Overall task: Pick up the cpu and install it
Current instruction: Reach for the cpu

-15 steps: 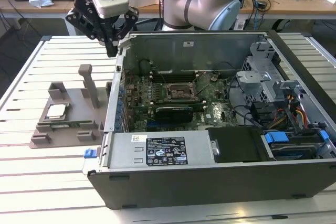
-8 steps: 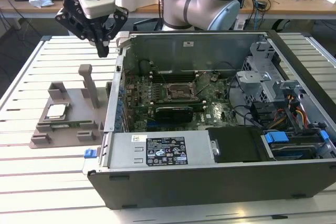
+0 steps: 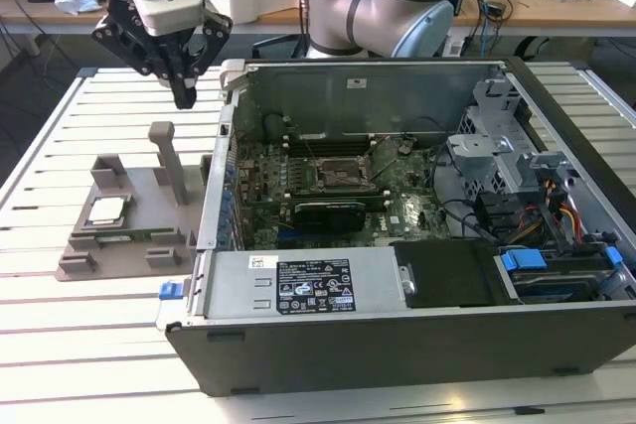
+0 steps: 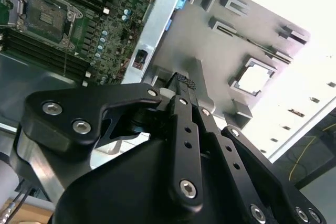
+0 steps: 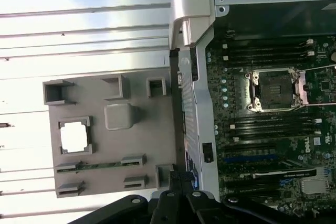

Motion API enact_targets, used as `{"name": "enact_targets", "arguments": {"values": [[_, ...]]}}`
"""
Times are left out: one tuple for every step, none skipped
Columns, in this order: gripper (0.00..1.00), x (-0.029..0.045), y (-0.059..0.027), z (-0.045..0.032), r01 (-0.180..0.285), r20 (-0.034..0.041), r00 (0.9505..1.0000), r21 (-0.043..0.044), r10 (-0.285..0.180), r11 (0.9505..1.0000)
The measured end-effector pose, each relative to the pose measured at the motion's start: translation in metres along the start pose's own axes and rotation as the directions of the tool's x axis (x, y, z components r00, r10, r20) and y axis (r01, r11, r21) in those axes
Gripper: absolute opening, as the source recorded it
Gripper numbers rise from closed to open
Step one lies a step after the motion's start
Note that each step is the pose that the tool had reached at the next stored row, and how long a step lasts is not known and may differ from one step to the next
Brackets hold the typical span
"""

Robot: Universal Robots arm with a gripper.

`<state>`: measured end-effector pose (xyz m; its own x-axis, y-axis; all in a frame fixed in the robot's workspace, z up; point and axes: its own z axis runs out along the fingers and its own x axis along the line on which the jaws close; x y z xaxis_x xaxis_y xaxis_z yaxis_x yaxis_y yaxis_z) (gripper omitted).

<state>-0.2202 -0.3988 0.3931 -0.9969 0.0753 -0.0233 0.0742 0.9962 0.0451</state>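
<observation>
The cpu [image 3: 107, 211] is a small silvery square lying flat in a recess of the grey holder tray [image 3: 149, 191], at the exterior view's left of the open computer case. It shows bright in both wrist views [image 4: 253, 80] [image 5: 73, 136]. My gripper [image 3: 185, 96] hangs well above the tray's far edge, beside the case wall. Its black fingers are shut with nothing between them, and their tips meet in both wrist views [image 4: 185, 81] [image 5: 178, 178]. The open cpu socket [image 3: 343, 174] [image 5: 275, 90] [image 4: 44, 17] sits in the middle of the green motherboard.
A tall grey post [image 3: 167, 156] rises from the tray just below the gripper. A green memory stick [image 3: 124, 237] lies in the tray's front slot. A black graphics card [image 3: 328, 213] sits in front of the socket. The case's metal wall [image 3: 214, 186] stands between tray and motherboard.
</observation>
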Motion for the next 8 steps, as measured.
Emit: {"name": "enact_targets", "arguments": {"values": [[0.11, 0.0014, -0.0001, -0.0001, 0.0, -0.0001, 1.0, 0.0, 0.0, 1.0], [0.11, 0.0034, -0.0003, -0.0001, 0.0, 0.0, 1.0, 0.0, 0.0, 1.0], [0.11, 0.0059, -0.0005, -0.0002, 0.0, -0.0001, 1.0, 0.0001, 0.0, 1.0], [0.11, 0.0074, -0.0006, -0.0002, 0.0, 0.0, 1.0, 0.0, 0.0, 1.0], [0.11, 0.0094, -0.0007, -0.0002, 0.0, 0.0, 1.0, 0.0, 0.0, 1.0], [0.11, 0.0112, -0.0008, -0.0002, 0.0, 0.0, 1.0, 0.0, 0.0, 1.0], [0.11, 0.0134, -0.001, -0.0003, 0.0, 0.0, 1.0, 0.0, 0.0, 1.0], [0.11, 0.0147, -0.0011, -0.0003, 0.0, 0.0, 1.0, 0.0, 0.0, 1.0]]}}
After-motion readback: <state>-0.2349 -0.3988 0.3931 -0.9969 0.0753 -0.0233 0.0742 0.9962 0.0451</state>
